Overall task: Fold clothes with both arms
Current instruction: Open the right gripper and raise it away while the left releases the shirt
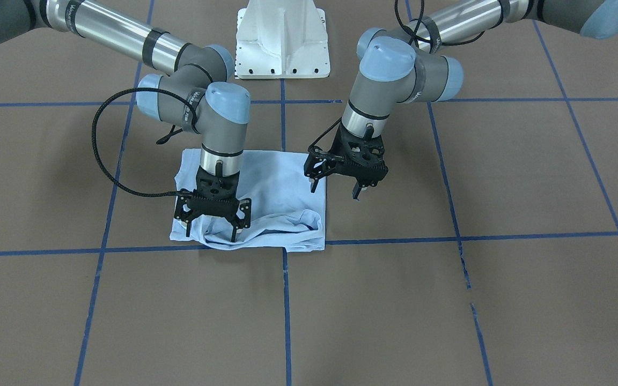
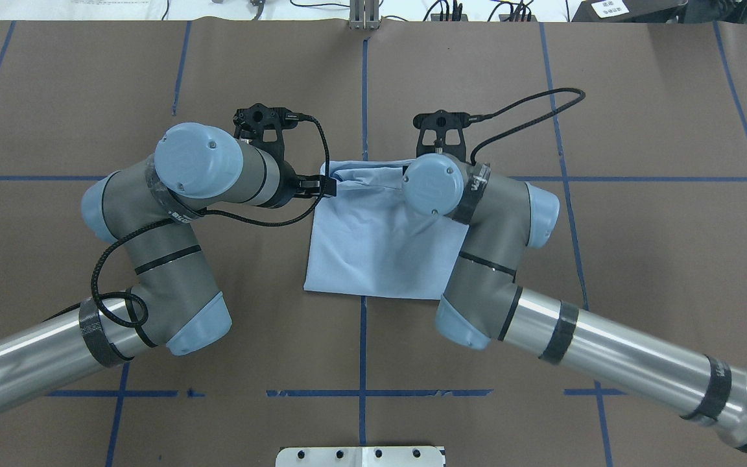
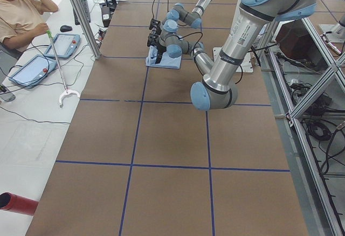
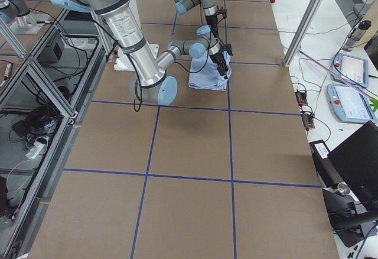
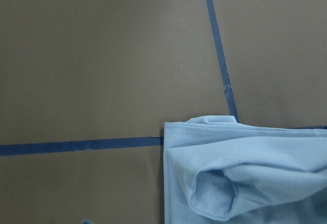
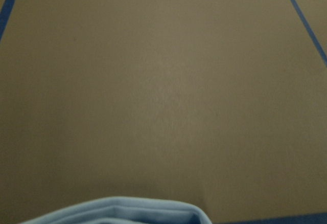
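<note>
The light blue T-shirt (image 1: 277,187) lies folded into a small rectangle on the brown table, with a bunched fold along its edge far from the robot; its chest print is hidden. It also shows in the overhead view (image 2: 380,246), the left wrist view (image 5: 245,178) and the right wrist view (image 6: 117,211). My right gripper (image 1: 211,230) is open, pointing down, its fingertips at the shirt's bunched edge, holding nothing. My left gripper (image 1: 336,188) is open and empty, hovering over the shirt's other side edge. In the overhead view both grippers are partly visible beyond the wrists.
The white pedestal base (image 1: 282,37) stands behind the shirt at the robot's side. Blue tape lines (image 1: 285,300) grid the brown table. An operator (image 3: 21,15) sits beyond the table's far side with tablets on a white bench.
</note>
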`<state>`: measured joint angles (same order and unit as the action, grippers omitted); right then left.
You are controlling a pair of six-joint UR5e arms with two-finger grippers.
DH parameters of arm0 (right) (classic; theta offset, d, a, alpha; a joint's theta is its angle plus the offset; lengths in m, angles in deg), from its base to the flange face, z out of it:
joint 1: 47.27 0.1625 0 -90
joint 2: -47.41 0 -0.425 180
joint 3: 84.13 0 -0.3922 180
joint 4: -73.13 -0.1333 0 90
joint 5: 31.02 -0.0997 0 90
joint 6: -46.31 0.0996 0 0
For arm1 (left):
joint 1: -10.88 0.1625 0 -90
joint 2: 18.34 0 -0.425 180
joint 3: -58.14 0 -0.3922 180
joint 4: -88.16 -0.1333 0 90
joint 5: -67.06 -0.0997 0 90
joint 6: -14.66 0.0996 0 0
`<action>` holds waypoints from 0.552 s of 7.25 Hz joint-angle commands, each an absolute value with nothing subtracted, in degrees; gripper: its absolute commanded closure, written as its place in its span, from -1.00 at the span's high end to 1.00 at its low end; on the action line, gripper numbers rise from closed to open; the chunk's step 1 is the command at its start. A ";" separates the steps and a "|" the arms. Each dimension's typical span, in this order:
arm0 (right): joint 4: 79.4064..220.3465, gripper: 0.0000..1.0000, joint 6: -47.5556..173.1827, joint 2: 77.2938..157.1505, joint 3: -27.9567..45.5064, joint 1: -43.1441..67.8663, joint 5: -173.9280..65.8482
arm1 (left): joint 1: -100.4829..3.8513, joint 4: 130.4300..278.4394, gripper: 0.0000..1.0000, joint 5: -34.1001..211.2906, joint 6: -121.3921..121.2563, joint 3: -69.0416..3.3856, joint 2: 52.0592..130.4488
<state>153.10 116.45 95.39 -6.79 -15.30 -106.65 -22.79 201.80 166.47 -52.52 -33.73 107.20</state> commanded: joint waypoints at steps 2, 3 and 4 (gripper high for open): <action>141.25 1.00 114.87 91.10 -19.18 -0.83 -126.62 | -22.17 201.71 1.00 166.47 -53.89 -33.18 107.34; 141.16 1.00 112.52 91.18 -18.57 0.88 -130.56 | -21.56 201.80 1.00 166.38 -57.02 -31.18 108.21; 141.16 1.00 112.49 91.45 -17.00 0.89 -131.03 | -20.77 201.62 1.00 166.20 -58.71 -27.68 110.83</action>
